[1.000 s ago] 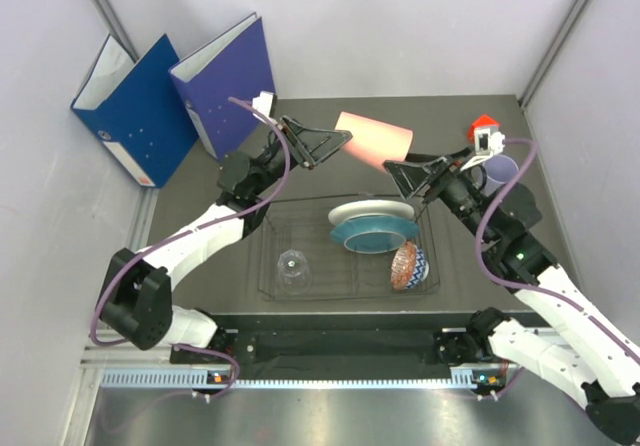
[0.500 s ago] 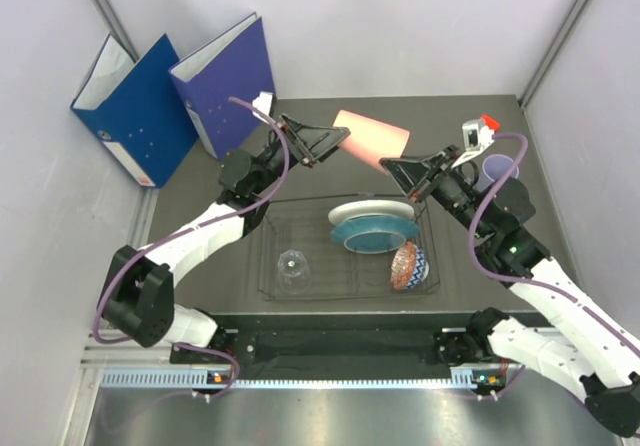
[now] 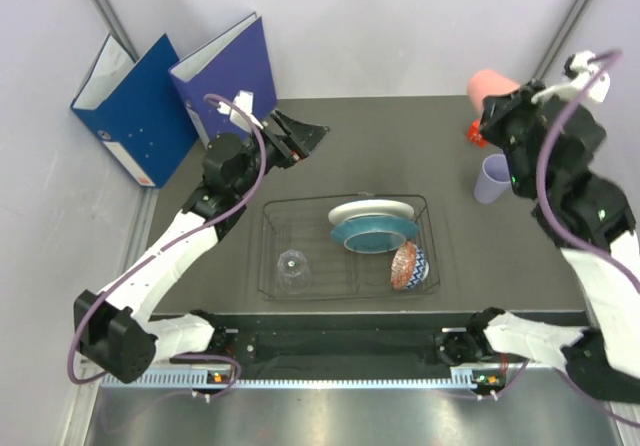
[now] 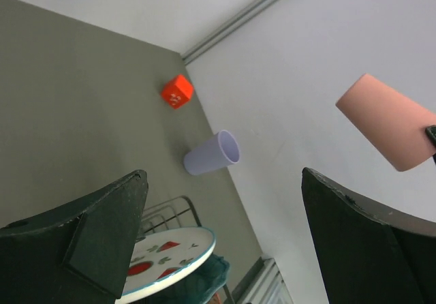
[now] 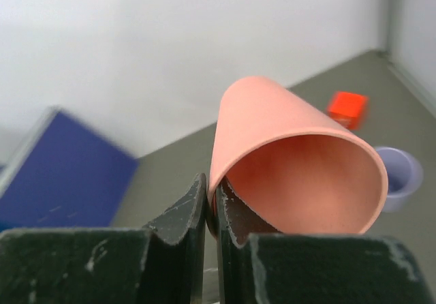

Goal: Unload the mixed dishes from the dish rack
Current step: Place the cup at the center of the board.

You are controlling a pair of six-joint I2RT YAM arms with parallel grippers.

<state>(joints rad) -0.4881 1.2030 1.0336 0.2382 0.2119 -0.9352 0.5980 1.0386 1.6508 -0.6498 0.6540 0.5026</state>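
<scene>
Left fingers [image 3: 303, 134]: spread wide with nothing between them, raised over the far left part of the tabletop [image 3: 400, 141], near the binders [image 3: 170, 96].
Right fingers [image 5: 203, 207]: clenched on the rim of the pink cup [image 5: 293, 161], one finger inside the wall and one outside.
Pink cup: held in the air by the right arm over the far right corner, clear of the rack [image 3: 345, 248], tipped on its side with its mouth toward the wrist camera.
Purple cup [image 3: 492, 178]: upright on the tabletop at the right, outside the rack.
Red block [image 4: 176, 91]: on the tabletop just beyond the purple cup, apart from it.
Rack: dark wire, sitting mid-tabletop toward the near edge.
White plate [image 3: 368, 211]: on edge in the rack's slots, red and green marks on its face.
Teal plate [image 3: 375, 235]: on edge just in front of the white plate.
Bowl [image 3: 408, 266]: tipped on its rim in the rack's near right corner.
Glass [image 3: 292, 266]: in the rack's near left part.
Binders: two blue ones, standing open at the far left corner.
</scene>
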